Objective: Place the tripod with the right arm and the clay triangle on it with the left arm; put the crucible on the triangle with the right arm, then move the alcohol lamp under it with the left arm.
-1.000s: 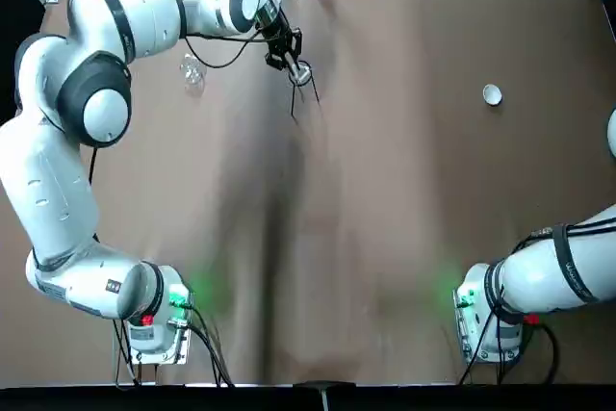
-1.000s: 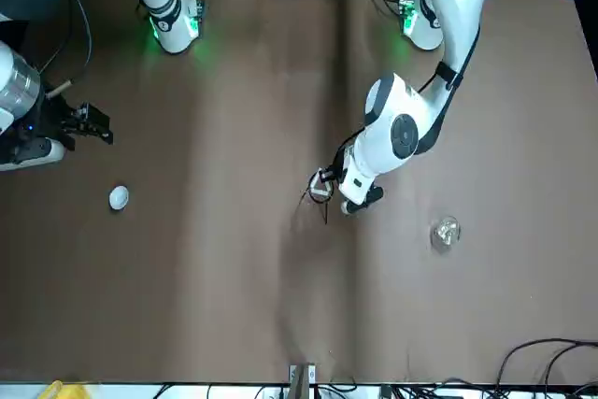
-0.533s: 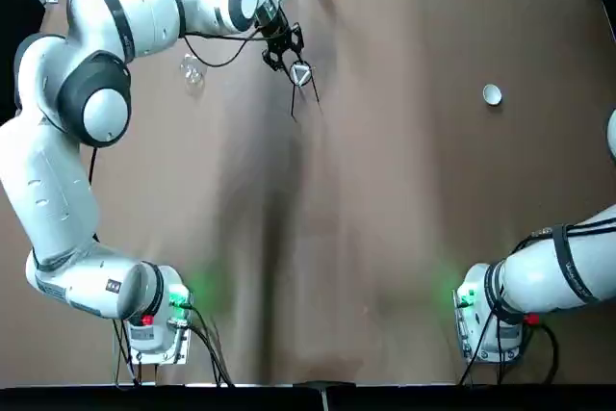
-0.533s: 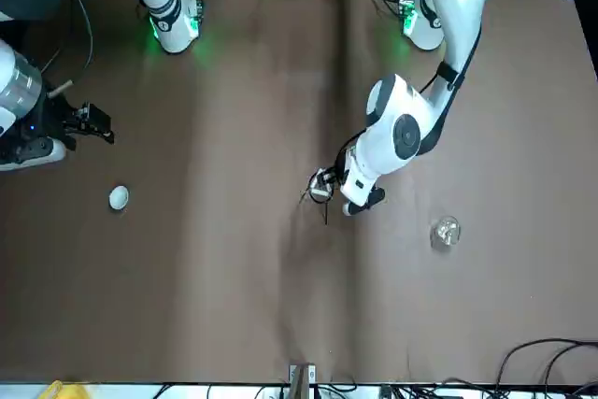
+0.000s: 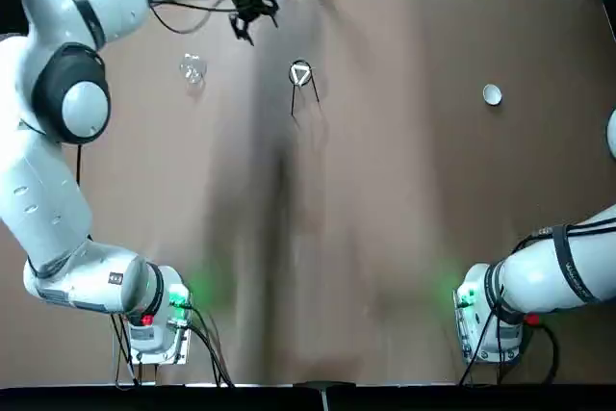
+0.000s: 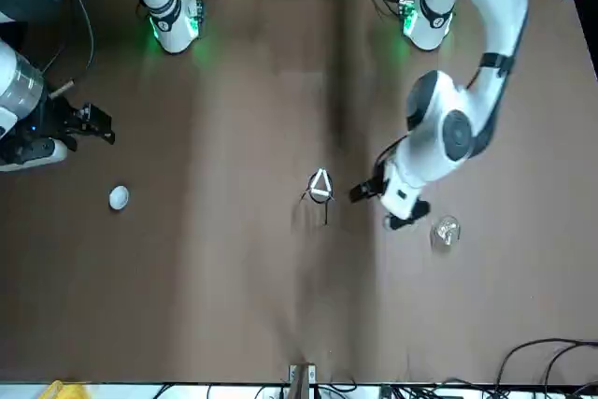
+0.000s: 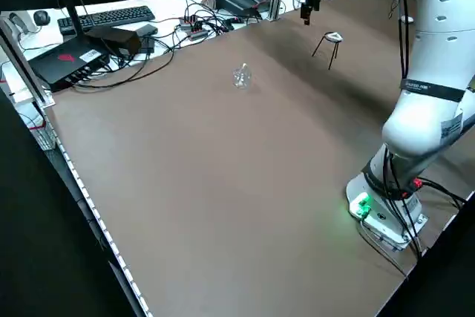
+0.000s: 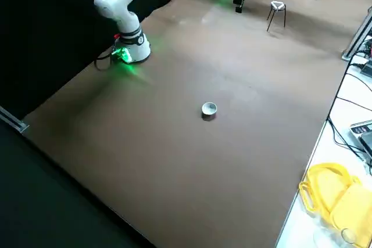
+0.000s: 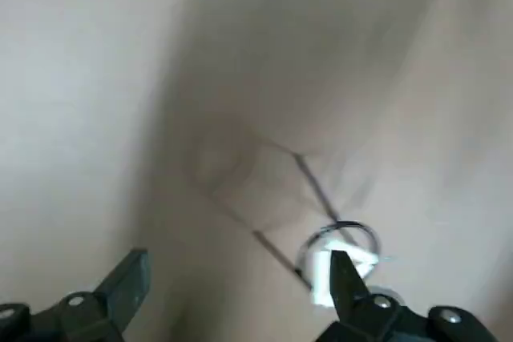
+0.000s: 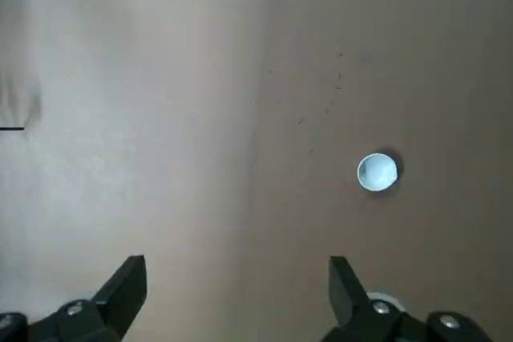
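alcohol lamp (image 5: 192, 69) beside tripod (image 5: 301, 84), crucible (image 5: 492, 94) apart

The brown table (image 5: 385, 238) carries the tripod (image 5: 301, 84), standing upright toward the far edge near the middle. The lamp (image 5: 192, 70) sits apart to the tripod's left, and the crucible (image 5: 492, 94) sits well off to its right. The two arm bases are mounted at the near edge.

1. The clay triangle (image 5: 301, 73) sits on the tripod (image 5: 303, 89), far side of the table's middle.
2. The alcohol lamp (image 5: 192, 70) stands well to its left.
3. The crucible (image 5: 492, 94) lies far right.
4. The left gripper (image 5: 246, 14) hangs between lamp and tripod, farther back.
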